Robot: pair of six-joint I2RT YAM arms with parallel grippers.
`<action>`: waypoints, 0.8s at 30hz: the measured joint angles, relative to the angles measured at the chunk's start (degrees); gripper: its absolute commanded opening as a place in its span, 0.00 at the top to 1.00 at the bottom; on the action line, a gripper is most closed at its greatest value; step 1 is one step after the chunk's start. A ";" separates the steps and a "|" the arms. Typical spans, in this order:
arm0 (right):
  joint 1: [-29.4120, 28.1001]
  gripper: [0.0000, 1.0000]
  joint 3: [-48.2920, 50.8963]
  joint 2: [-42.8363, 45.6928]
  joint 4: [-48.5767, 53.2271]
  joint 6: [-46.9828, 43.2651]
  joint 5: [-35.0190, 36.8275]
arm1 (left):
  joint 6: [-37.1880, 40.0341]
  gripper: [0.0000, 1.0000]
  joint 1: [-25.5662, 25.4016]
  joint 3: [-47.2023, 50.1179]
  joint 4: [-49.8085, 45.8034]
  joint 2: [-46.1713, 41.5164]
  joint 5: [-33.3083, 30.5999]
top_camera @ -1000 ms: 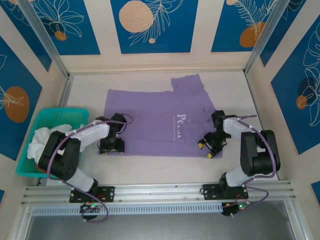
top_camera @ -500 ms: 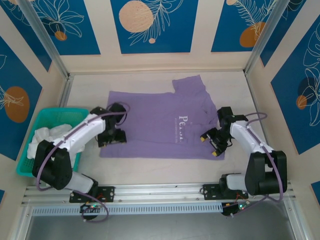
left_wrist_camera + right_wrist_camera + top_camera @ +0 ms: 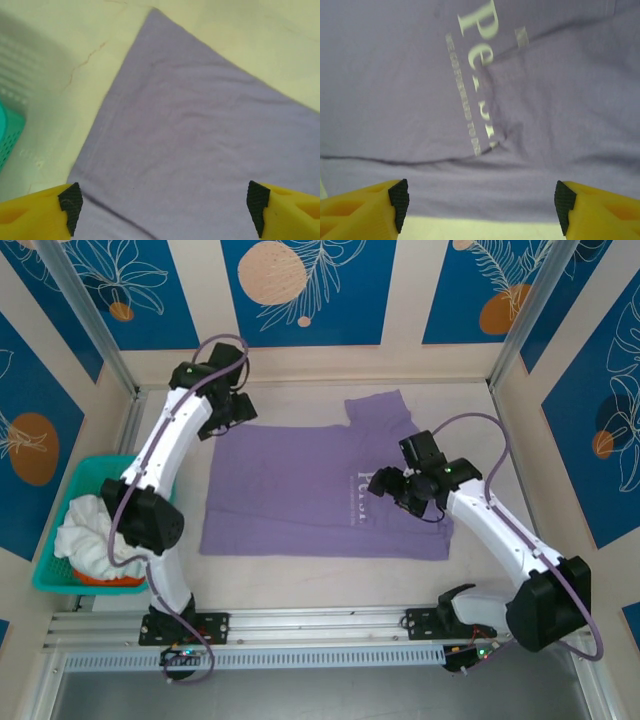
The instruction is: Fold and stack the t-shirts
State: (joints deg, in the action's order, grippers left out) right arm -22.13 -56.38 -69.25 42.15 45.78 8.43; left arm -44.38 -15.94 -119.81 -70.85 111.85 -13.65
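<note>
High overview; wrist close-ups over t-shirt [image 3: 300, 500]

The left arm [image 3: 165, 455] and right arm [image 3: 500, 530] are white tubes with black joints behind the jaws. A lilac cable [image 3: 222, 338] loops along each. The fingers [image 3: 30, 212] are yellow, with black ribbed pads [image 3: 71, 200] on the inner faces.

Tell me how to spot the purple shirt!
Start at the pale table. Spread flat across its middle lies the lavender t-shirt. Unlike the crumpled white t-shirts in the teal basket at the left, it's purple with small white lettering.
</note>
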 measured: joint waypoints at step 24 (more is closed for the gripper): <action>22.62 0.36 -87.71 -78.49 0.17 -14.58 -1.62 | 8.55 0.31 11.54 -19.89 10.27 32.44 9.33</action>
State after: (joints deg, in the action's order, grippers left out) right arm 0.49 -144.09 -147.74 42.33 31.20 6.81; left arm -35.83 -4.40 -139.70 -60.58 144.29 -4.32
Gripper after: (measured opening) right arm 0.657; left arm 0.697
